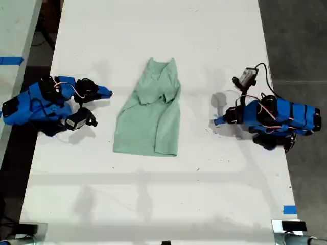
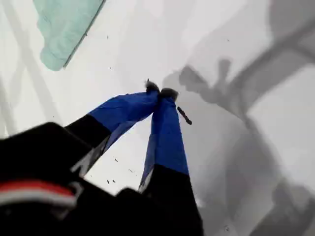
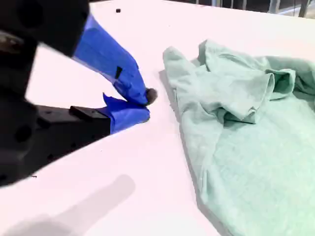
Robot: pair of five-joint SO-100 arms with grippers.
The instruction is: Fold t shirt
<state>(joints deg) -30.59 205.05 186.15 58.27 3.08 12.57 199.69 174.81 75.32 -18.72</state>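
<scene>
Lying part-folded — t shirt (image 1: 150, 115), jaws seemingly closed

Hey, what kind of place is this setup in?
Probably a robotics lab or test bench: two blue arms sit on a plain white table marked with blue tape, with only a t-shirt laid between them.

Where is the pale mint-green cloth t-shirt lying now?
The pale mint-green cloth t-shirt lies mid-table in the exterior view, between the two blue arms, touching neither.
</scene>
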